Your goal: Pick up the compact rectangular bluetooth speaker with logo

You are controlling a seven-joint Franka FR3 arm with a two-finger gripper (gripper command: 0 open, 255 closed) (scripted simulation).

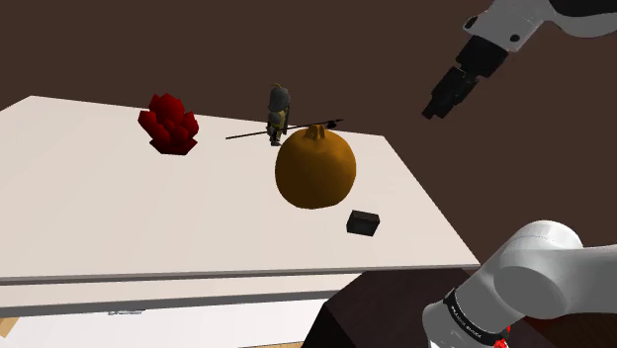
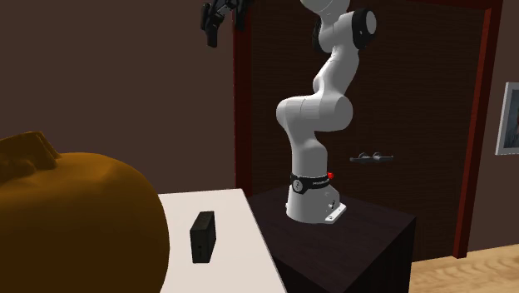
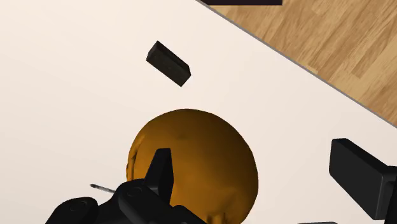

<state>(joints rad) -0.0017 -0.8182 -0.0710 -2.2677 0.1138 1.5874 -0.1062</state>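
The speaker (image 1: pixel 363 223) is a small black rectangular box lying on the white table (image 1: pixel 119 217), near the edge closest to the stand. It also shows in the second exterior view as an upright speaker (image 2: pixel 202 235) beside the table's edge. My gripper (image 1: pixel 445 97) hangs high in the air, above and to the shoulder view's right of the speaker, touching nothing. In the wrist view the fingers (image 3: pixel 160 173) stand wide apart and the gripper (image 3: pixel 251 153) is open, with the speaker (image 3: pixel 168 63) far below, beyond a large orange fruit (image 3: pixel 191 165).
The round orange fruit (image 1: pixel 314 168) stands just behind the speaker. A small figurine with a long spear (image 1: pixel 278 114) and a red spiky cluster (image 1: pixel 170 125) sit further back. A dark stand (image 2: pixel 349 233) holds the arm's base. Wooden floor (image 3: pixel 343 44) lies past the table edge.
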